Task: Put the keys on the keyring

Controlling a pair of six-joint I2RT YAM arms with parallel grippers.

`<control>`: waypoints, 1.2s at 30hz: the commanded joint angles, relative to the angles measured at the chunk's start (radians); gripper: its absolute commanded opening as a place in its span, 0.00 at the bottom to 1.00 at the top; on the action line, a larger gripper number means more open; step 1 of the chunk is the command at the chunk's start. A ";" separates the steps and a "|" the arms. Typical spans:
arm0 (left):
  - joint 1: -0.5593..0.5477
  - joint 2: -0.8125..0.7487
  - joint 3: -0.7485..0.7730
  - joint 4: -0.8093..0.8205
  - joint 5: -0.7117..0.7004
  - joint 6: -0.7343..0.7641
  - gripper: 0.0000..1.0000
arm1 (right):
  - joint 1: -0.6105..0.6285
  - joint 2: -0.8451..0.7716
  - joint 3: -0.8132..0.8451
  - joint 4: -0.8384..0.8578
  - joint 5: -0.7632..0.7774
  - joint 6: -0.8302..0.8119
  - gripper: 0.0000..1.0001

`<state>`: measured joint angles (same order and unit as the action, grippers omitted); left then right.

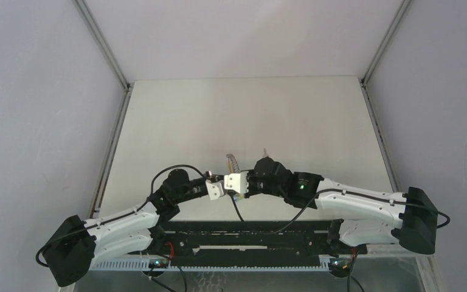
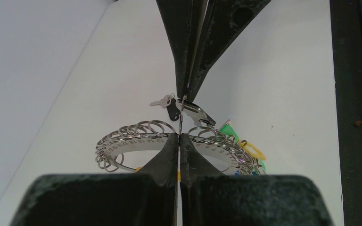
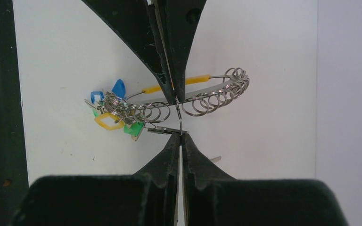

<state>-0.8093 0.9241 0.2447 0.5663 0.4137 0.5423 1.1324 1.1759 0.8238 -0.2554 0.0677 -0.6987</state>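
The keyring (image 2: 136,141) is a flat numbered silvery band strung with many small split rings; it also shows in the right wrist view (image 3: 212,96) and partly in the top view (image 1: 232,162). Keys hang at one end: green (image 3: 133,130), yellow (image 3: 107,121) and blue (image 3: 118,88) tags. My left gripper (image 2: 179,136) and right gripper (image 3: 181,134) meet tip to tip above the table, each shut on its own thin small piece (image 2: 181,118) seen edge-on. A silver key blade (image 3: 162,129) hangs at the right fingertips. In the top view the left gripper (image 1: 225,188) and right gripper (image 1: 228,184) touch.
The white table (image 1: 249,115) is walled by grey panels left and right. A black rail (image 1: 249,234) runs along the near edge between the arm bases. A yellow strip (image 3: 191,80) lies behind the keyring band.
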 commanded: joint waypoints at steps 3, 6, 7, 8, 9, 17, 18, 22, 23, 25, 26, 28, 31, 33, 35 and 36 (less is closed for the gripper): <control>-0.008 -0.009 -0.001 0.070 -0.001 0.004 0.00 | 0.017 0.013 0.024 0.057 0.017 -0.019 0.00; -0.008 -0.012 -0.001 0.070 -0.004 0.004 0.00 | 0.018 0.019 0.023 0.053 0.015 -0.023 0.00; -0.008 -0.011 -0.001 0.070 -0.005 0.004 0.00 | 0.019 0.019 0.024 0.053 0.016 -0.023 0.00; -0.008 -0.011 -0.002 0.070 -0.006 0.003 0.00 | 0.020 0.019 0.023 0.051 0.016 -0.023 0.00; -0.008 -0.011 -0.002 0.070 -0.006 0.003 0.00 | 0.020 0.020 0.023 0.050 0.018 -0.024 0.00; -0.008 -0.015 -0.001 0.070 -0.009 -0.001 0.00 | 0.022 0.036 0.026 0.031 0.028 -0.025 0.00; -0.008 -0.015 -0.002 0.071 -0.009 0.000 0.00 | 0.021 0.041 0.029 0.026 0.027 -0.023 0.00; -0.008 -0.015 -0.001 0.072 -0.012 0.000 0.00 | 0.021 0.054 0.042 0.004 0.020 -0.021 0.00; -0.008 -0.016 -0.001 0.072 -0.013 0.000 0.00 | 0.021 0.053 0.043 0.000 0.014 -0.019 0.00; -0.008 -0.016 -0.002 0.072 -0.015 -0.002 0.00 | 0.021 0.048 0.044 -0.002 0.001 -0.014 0.00; -0.008 -0.017 -0.003 0.071 -0.016 -0.002 0.00 | 0.021 0.046 0.044 -0.001 -0.001 -0.010 0.00; -0.008 -0.019 -0.002 0.072 -0.015 -0.002 0.00 | 0.022 0.045 0.045 -0.005 -0.006 -0.009 0.00; -0.008 -0.025 -0.004 0.072 -0.011 -0.003 0.00 | 0.020 0.049 0.044 -0.002 -0.015 -0.003 0.00; -0.008 -0.027 -0.004 0.072 -0.008 -0.004 0.00 | 0.018 0.051 0.043 0.003 -0.019 0.001 0.00; -0.008 -0.027 -0.004 0.072 -0.007 -0.005 0.00 | 0.017 0.053 0.043 0.007 -0.026 0.001 0.00; -0.009 -0.027 -0.004 0.072 -0.007 -0.005 0.00 | 0.017 0.053 0.043 0.008 -0.030 0.001 0.00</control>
<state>-0.8043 0.9184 0.2413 0.5621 0.4126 0.5411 1.1374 1.1954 0.8352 -0.2516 0.0578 -0.6933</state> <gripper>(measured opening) 0.008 0.003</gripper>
